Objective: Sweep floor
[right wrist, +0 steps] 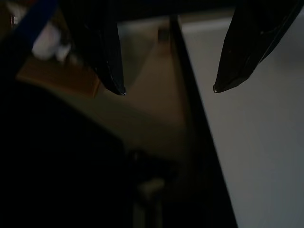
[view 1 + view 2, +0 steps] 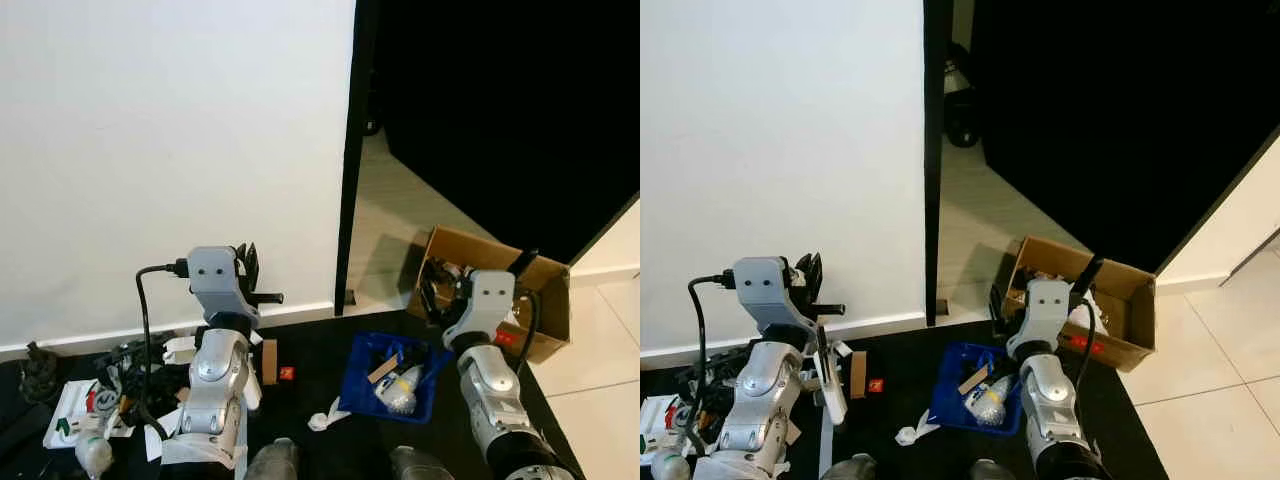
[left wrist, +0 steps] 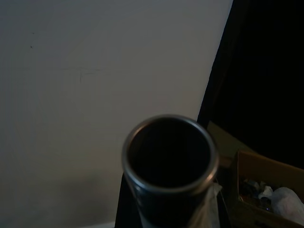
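L gripper (image 2: 246, 265) clamped on dark round metal tube (image 3: 169, 161), prob. broom handle, held level by white wall (image 2: 150, 150); R gripper (image 1: 168, 88) fingers apart, empty, above brown cardboard box (image 2: 545, 290). Risk: handle end knocks wall or blue plastic tray (image 2: 360, 385) w/ litter
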